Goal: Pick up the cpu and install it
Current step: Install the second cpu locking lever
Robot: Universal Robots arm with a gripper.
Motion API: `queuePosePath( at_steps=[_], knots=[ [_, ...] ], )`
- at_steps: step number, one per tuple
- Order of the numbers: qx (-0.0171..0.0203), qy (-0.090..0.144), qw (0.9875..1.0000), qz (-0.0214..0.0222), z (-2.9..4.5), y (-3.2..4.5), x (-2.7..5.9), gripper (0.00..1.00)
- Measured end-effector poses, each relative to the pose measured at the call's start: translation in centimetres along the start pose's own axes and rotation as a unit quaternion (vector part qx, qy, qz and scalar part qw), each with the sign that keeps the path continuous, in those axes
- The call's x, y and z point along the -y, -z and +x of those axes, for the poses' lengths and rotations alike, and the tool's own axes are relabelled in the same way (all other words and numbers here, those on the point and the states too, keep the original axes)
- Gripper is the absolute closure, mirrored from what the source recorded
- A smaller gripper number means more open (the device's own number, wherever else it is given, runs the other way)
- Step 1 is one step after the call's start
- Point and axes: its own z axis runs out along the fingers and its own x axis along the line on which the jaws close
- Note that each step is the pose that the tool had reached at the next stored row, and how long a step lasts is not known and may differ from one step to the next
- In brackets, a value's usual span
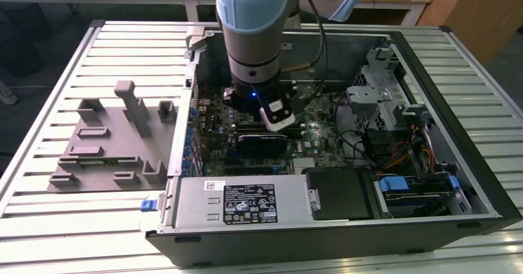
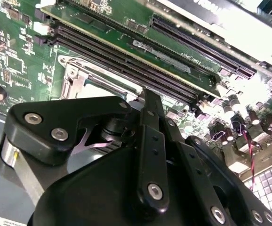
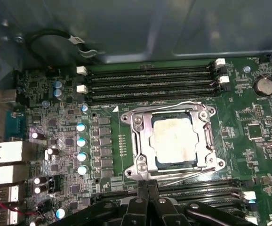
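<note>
Look at the first wrist view and you'll find the cpu, a small flat square chip with a pale silvery top plate, lying in the silver metal socket frame on the green motherboard; it appears level inside the frame, with the frame's opening around it, which suggests it is already in its seat. The black two-fingered gripper hangs just beside the socket's edge, its fingers pressed together with nothing between them, so you aren't carrying the chip now. In the second wrist view the black linkage of the gripper blocks most of the socket, so you can't judge from there whether the retaining lever is latched. The rows of black memory slots flank the socket on both sides. In the exterior view your arm reaches straight down into the open black computer case, while the grey plastic tray lies well apart at the exterior view's left.
</note>
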Motion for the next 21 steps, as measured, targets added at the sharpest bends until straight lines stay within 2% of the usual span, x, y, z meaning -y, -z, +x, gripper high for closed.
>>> queuePosePath(
  at_steps=[8, 16, 21],
  knots=[
    [-0.0023, -0.002, 0.9998, -0.0209, 0.39, -0.48, 0.52, 0.89],
    [-0.0034, -0.002, 0.9995, -0.0308, 0.86, -1.22, 0.76, 0.89],
    [-0.0045, -0.003, 0.9992, -0.0408, 1.05, -1.56, 0.87, 0.89]
  ],
)
